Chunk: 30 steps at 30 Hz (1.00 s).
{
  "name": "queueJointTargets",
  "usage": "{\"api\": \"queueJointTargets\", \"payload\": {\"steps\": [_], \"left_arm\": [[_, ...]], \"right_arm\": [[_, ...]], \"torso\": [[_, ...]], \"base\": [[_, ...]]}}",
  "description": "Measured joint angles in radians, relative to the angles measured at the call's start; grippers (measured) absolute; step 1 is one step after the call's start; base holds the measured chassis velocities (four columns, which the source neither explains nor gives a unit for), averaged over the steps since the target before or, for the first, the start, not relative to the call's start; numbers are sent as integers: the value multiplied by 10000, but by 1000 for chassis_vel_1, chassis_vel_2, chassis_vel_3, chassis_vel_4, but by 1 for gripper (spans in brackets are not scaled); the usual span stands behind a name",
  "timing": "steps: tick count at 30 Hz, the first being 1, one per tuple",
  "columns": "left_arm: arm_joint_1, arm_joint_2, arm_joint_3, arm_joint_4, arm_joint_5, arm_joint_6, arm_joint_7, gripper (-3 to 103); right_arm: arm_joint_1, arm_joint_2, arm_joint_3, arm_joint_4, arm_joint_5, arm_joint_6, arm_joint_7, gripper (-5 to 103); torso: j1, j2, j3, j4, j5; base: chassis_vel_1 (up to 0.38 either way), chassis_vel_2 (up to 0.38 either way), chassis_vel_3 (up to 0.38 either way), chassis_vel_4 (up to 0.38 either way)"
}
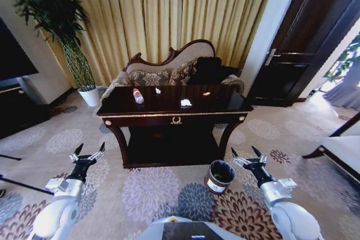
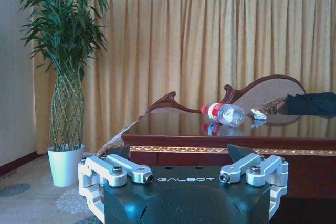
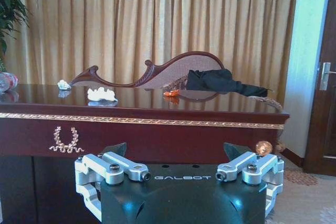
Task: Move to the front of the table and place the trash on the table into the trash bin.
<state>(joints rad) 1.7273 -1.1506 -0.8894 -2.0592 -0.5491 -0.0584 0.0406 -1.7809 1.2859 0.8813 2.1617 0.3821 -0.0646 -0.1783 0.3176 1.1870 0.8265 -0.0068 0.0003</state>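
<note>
The dark glossy table (image 1: 163, 105) with gold trim stands a short way ahead of me. On its top lie a clear bottle with a red cap (image 1: 138, 96), a small white paper scrap (image 1: 158, 90), a larger crumpled paper (image 1: 186, 103) and a small orange wrapper (image 1: 206, 94). The round brown trash bin (image 1: 219, 176) sits on the carpet by the table's front right leg. My left gripper (image 1: 90, 153) and right gripper (image 1: 247, 154) hang open and empty just above table height, the right one beside the bin. The left wrist view shows the bottle (image 2: 223, 114); the right wrist view shows the crumpled paper (image 3: 102, 94).
A chaise sofa (image 1: 174, 63) with a dark garment stands behind the table. A tall plant in a white pot (image 1: 89, 96) is at the back left, a dark cabinet (image 1: 17, 111) at the left, a dark door (image 1: 304, 49) and a white bench (image 1: 343, 150) at the right.
</note>
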Motion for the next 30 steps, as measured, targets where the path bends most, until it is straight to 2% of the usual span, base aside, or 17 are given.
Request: {"api": "queueJointTargets", "payload": {"steps": [26, 28, 30], "left_arm": [[29, -37, -14, -138, 65, 55, 8, 100], [84, -16, -109, -363, 2, 135, -10, 100], [161, 125, -429, -1141, -243, 674, -199, 100]], "right_arm": [[-9, 10, -106, -19, -46, 10, 16, 100], [4, -21, -62, 39, 39, -2, 64, 100], [105, -239, 100, 262, 427, -119, 223, 100]], "torso": [[1, 0, 0, -1, -1], [0, 0, 1, -1, -2], [0, 1, 0, 0, 3]], "base": [[-125, 123, 128, -126], [-120, 118, 136, -113], [-124, 114, 114, -108]]}}
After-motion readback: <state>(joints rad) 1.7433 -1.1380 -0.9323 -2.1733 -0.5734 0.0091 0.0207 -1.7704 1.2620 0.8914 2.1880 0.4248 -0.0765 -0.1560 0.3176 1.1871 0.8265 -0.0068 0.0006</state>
